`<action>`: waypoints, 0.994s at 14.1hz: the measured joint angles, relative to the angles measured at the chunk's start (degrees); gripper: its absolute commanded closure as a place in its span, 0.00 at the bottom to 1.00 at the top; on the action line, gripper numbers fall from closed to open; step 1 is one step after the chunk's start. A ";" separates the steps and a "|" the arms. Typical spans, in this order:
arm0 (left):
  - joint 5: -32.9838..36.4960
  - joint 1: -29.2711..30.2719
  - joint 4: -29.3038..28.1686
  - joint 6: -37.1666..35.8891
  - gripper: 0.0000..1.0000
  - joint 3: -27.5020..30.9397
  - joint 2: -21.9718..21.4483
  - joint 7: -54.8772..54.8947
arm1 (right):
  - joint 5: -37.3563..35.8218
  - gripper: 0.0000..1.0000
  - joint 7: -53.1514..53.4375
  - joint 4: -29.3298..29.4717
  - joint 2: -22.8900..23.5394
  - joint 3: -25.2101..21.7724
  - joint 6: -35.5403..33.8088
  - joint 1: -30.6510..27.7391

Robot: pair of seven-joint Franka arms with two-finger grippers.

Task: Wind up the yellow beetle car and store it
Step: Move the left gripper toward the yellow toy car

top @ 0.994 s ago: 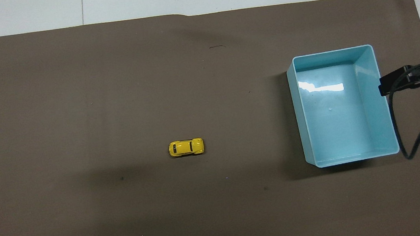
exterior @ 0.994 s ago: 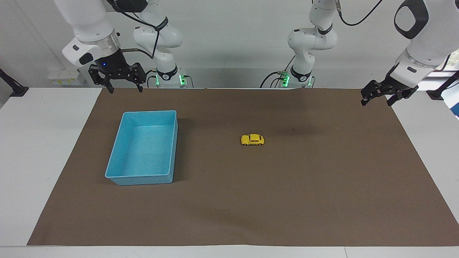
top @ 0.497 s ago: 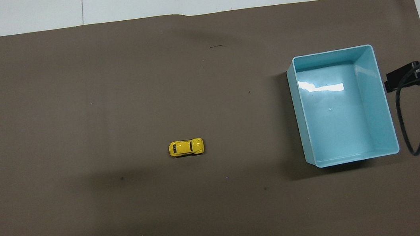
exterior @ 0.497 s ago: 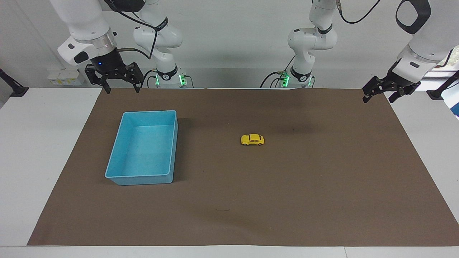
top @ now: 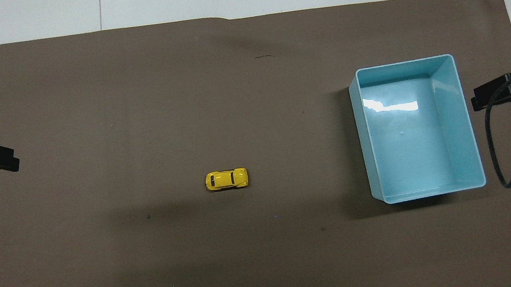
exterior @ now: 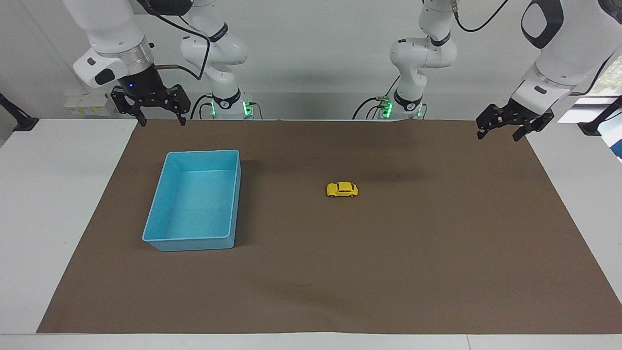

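The yellow beetle car (exterior: 342,189) (top: 227,179) stands on its wheels near the middle of the brown mat, apart from both grippers. The light blue bin (exterior: 194,243) (top: 475,136) is empty and sits toward the right arm's end of the table. My right gripper (exterior: 162,120) hangs open in the air over the mat's edge at the right arm's end, beside the bin's outer long side. My left gripper (exterior: 497,136) hangs open and empty over the mat's edge at the left arm's end, well away from the car.
A brown mat (exterior: 388,272) covers most of the white table (exterior: 58,204). A black cable (top: 507,166) loops down from the right arm beside the bin. The two arm bases (exterior: 311,109) stand at the table's edge.
The left gripper has drifted in over the mat toward the table's middle. The right gripper has barely moved. Car and bin have not moved.
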 measured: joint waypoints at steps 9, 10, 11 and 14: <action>-0.66 -10.07 -1.23 0.51 0.00 -0.66 -0.34 12.53 | 0.03 0.00 0.00 0.00 -0.04 0.16 0.00 0.14; -0.75 -11.14 -1.32 0.45 0.00 -0.76 -0.38 15.35 | 0.03 0.00 0.00 0.00 -0.04 0.05 0.00 0.12; -0.86 -11.97 -1.41 0.43 0.00 -0.89 -0.43 18.19 | 0.03 0.00 0.00 0.00 -0.04 -0.02 0.00 0.10; -1.26 -12.94 -1.99 0.42 0.00 -0.99 -0.47 31.03 | 0.03 0.00 0.00 0.00 -0.04 -0.04 0.00 0.04</action>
